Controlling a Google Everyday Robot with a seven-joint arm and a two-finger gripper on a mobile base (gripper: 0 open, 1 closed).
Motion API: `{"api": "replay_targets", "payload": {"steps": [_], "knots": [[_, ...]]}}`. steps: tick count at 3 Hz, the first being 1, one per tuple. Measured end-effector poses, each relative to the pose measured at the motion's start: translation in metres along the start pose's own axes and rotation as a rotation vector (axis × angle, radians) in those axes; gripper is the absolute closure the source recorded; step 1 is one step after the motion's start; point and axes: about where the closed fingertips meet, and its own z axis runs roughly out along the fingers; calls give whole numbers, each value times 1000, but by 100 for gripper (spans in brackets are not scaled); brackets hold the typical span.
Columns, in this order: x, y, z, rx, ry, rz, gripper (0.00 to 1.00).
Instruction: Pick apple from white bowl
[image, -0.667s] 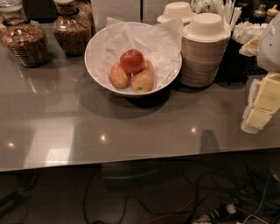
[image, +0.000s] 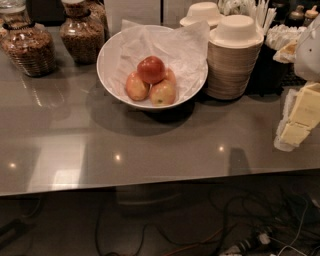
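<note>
Gripper (image: 295, 127): at the right edge of the view, above the bench's (image: 150, 150) right end, cream-coloured, holding nothing visible. It is released.

Nearest item: a stack of beige bowls (image: 231, 70), up and to the left of the gripper, apart from it, standing upright on the bench. A dark holder of white sticks (image: 261, 19) stands behind the stack.

Bowl (image: 107, 65): further left of the gripper, just beside the stack, resting on the bench. White, wide and shallow. Crumpled paper (image: 185, 45) lines it and rises over its rear rim towards the stack.

Apple (image: 151, 69): deep red, in the middle of the bowl, well apart from the gripper. It sits on top of the paler apples (image: 136, 86), touching them. At least two of these show in front of it; a third is partly hidden behind.

Jars (image: 82, 32): at least three, filled with brown contents, at the far left rear of the bench, farthest from the gripper.

Below the bench edge: cables (image: 240, 235) on a dark floor, beneath and to the left of the gripper.
</note>
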Motion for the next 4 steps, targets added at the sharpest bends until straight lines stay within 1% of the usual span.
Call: {"api": "replay_targets", "payload": {"steps": [1,2,3,4], "knots": [[0,-5,26,-9,-111,47,0],[-26,-30,57,9,-317,106,0],[-61,-64,72,16,-526,130,0],[-98,-99,75,17,-659,114,0]]}}
